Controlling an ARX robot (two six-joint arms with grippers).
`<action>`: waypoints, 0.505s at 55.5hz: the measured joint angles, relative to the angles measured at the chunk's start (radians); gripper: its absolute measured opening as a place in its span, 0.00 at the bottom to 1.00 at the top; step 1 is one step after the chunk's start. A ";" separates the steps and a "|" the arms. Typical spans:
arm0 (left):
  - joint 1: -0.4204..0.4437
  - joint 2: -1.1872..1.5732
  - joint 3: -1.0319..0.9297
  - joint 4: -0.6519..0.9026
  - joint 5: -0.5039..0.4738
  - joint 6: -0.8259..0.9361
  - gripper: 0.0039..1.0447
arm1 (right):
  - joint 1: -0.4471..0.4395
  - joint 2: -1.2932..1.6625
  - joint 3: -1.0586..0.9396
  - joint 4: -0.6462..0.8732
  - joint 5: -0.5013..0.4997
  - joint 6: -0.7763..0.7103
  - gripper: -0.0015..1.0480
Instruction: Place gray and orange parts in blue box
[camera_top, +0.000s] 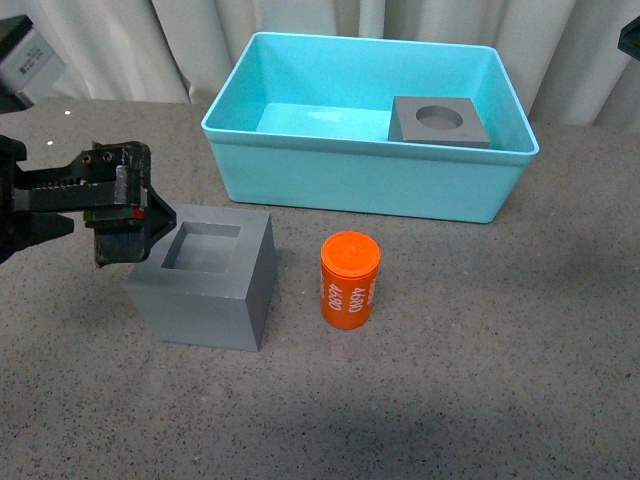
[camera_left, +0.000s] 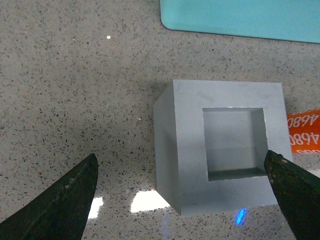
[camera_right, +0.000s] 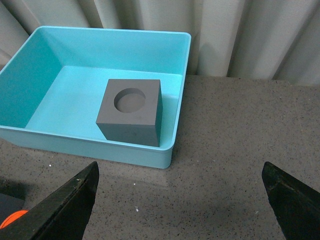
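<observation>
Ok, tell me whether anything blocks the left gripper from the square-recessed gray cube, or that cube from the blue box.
Nothing visible does. The open left gripper hangs right beside the matte gray cube with the square recess; only bare tabletop separates that cube from the turquoise plastic bin. The orange cylinder stands aside.

Even overhead light, soft shadows, white glare patches on the speckled tabletop (camera_left: 75, 100), sharp focus.

Low on its own side, the left arm reaches inward, left gripper (camera_top: 140, 225) spread wide. The right gripper (camera_right: 180, 200) gapes wide too.
</observation>
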 joint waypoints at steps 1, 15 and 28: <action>0.000 0.011 0.005 0.000 -0.001 0.001 0.94 | 0.000 0.000 0.000 0.000 0.000 0.000 0.91; 0.008 0.103 0.053 0.001 -0.018 0.044 0.94 | 0.000 0.000 0.000 0.000 0.000 0.000 0.91; -0.015 0.167 0.082 0.001 -0.031 0.059 0.94 | 0.000 0.000 0.000 0.000 0.000 0.000 0.91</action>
